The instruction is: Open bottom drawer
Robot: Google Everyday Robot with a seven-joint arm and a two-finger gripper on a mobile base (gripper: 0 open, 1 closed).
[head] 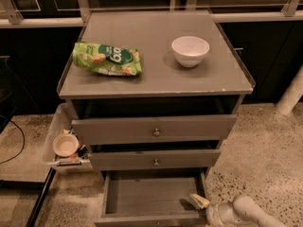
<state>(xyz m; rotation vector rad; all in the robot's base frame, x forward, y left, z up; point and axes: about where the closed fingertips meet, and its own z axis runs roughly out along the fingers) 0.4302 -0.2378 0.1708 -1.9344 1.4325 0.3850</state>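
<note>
The grey cabinet has three drawers. The bottom drawer (151, 195) is pulled out wide and its inside is bare; its front panel runs along the lower edge of the view. My gripper (199, 201) is at the drawer's front right corner, with a pale fingertip reaching over the inside corner. My white arm (246, 213) comes in from the lower right. The middle drawer (155, 160) and the top drawer (154, 129) each stand slightly out, with small round knobs.
A green snack bag (107, 58) and a white bowl (190, 50) lie on the cabinet top (156, 77). A clear bin (64, 143) with a small bowl stands on the floor at the left. A white post (291, 96) stands at the right.
</note>
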